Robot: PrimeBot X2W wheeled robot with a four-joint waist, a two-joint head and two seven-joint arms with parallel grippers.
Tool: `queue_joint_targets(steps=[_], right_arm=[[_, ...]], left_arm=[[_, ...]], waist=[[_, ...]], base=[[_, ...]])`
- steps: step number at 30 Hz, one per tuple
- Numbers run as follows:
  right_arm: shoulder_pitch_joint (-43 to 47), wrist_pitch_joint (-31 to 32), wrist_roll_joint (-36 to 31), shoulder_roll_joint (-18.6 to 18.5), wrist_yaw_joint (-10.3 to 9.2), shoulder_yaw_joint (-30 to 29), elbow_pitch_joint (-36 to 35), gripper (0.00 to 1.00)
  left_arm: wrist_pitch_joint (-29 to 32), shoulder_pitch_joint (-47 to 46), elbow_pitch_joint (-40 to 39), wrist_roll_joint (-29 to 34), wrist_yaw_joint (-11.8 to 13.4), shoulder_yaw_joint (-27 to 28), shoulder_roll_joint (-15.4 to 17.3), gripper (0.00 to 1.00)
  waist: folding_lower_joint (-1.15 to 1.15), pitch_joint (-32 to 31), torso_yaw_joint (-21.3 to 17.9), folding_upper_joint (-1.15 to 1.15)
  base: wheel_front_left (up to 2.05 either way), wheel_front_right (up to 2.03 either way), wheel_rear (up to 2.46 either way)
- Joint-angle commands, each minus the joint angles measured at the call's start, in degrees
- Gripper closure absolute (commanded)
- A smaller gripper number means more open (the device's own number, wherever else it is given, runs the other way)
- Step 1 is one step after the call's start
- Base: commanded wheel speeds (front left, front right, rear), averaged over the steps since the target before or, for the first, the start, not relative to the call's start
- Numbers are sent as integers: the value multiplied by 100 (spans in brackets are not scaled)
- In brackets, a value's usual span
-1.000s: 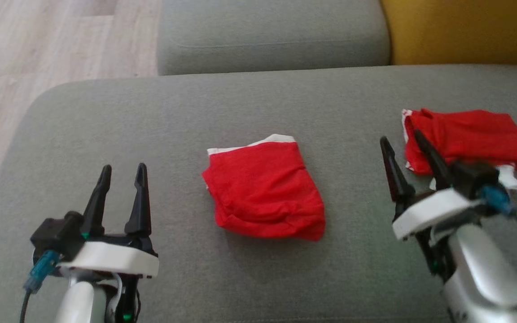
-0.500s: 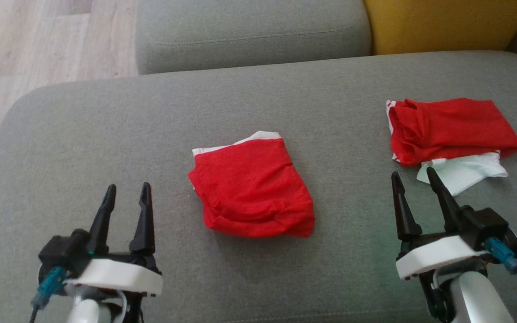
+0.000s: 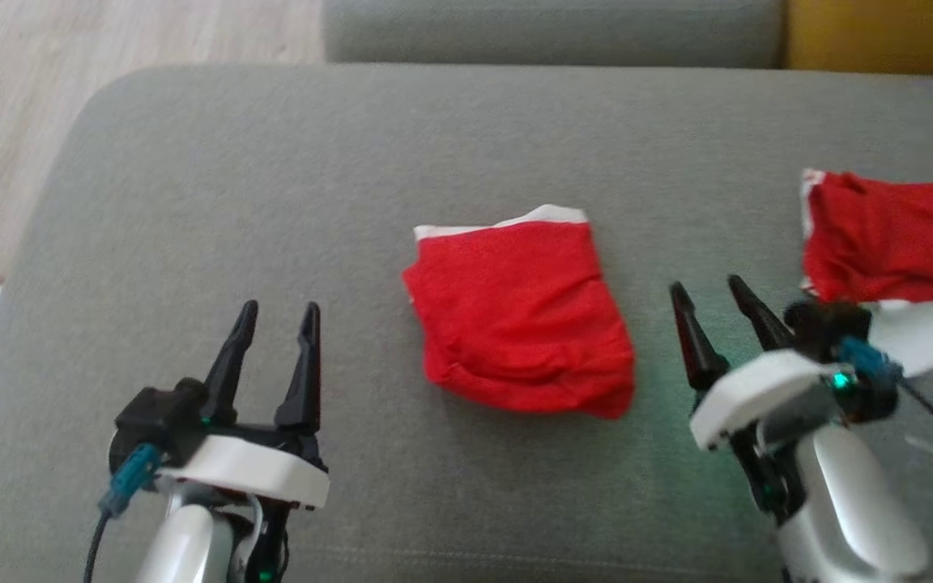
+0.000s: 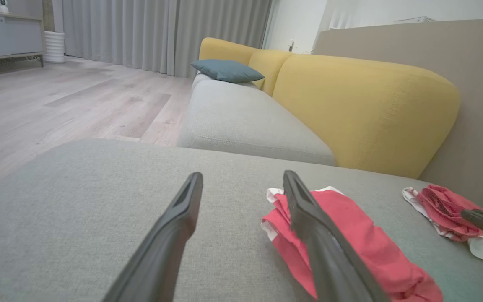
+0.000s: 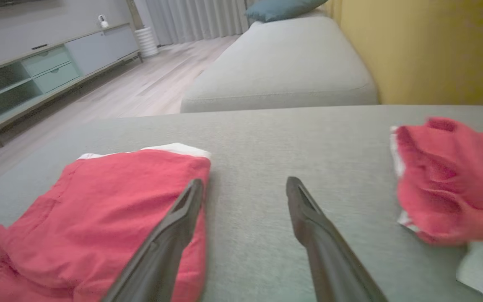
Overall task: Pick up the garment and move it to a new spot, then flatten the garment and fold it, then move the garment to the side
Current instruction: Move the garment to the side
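1. Head view: no readable txt, brand or nos on red garment (image 3: pixel 519 316) or grey cushion (image 3: pixel 272 178)
2. L wrist view: nothing legible
3. R wrist view: partly blurred, nothing legible

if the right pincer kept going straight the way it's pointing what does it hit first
Probably only the bare grey fabric sofa cushion: the right pincer aims through the gap between the folded red cloth garment and the crumpled red garment, though depth is unclear.
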Motion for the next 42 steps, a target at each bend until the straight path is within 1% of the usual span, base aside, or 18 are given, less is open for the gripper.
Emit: queue_joint_targets(steps=[1,5,10,15,16,19,20,21,22,23,25,30,34,38,42], right_arm=[[-405,159,210,-9,-5,206,-8,0],[-804,566,566,-9,-5,312,530,0],[-1164,966,754,-9,-5,447,1228,0],[-1420,1070,642,-9,-5,610,1766,0],[-1503,1100,639,-8,-5,655,1967,0],[-1610,1120,615,-8,-5,787,2214,0],[-1644,1118,594,-8,-5,848,2275,40],[-1678,1094,577,-8,-5,898,2320,93],[-1706,1052,573,-8,-5,947,2350,100],[-1761,909,554,-8,-5,1019,2375,100],[-1795,813,481,-8,-5,1066,2379,100],[-1943,354,-55,-13,-5,1322,2318,100],[-2078,176,-382,-217,-5,1587,2115,100],[-2234,335,-329,-709,-5,1976,1778,100],[-2454,734,-69,-1463,-5,2309,1316,100]], left_arm=[[-35,-263,-122,12,-48,124,37,0],[-35,-360,-49,-4,-68,45,37,0],[-35,-431,-8,-50,-57,-5,37,0],[-35,-467,3,-80,-46,-26,37,0],[-35,-483,1,-86,-43,-38,37,0],[-35,-502,2,-84,-41,-30,37,0],[-35,-510,7,-79,-41,-17,37,0],[-35,-518,12,-75,-43,1,37,0],[-35,-525,16,-70,-40,26,37,0],[-35,-532,19,-45,-33,79,37,0],[-35,-535,20,-31,-36,103,37,0],[-35,-512,11,15,-57,180,37,0],[-35,-476,-16,34,-62,229,37,0],[-35,-474,-57,43,-67,245,37,0],[-35,-511,-115,55,-71,289,37,0]], waist=[[0,262,309,0],[0,379,562,0],[0,447,804,0],[0,516,946,0],[0,552,981,0],[0,587,998,0],[0,597,992,0],[0,603,980,0],[0,604,955,0],[0,597,884,0],[0,587,837,0],[0,471,518,0],[0,360,186,0],[0,338,-115,0],[0,444,-381,0]], base=[[0,0,0],[0,0,0],[0,0,0],[0,0,0],[0,0,0],[0,0,0],[0,0,0],[0,0,0],[0,0,0],[0,0,0],[0,0,0],[0,0,0],[0,0,0],[0,0,0],[0,0,0]])
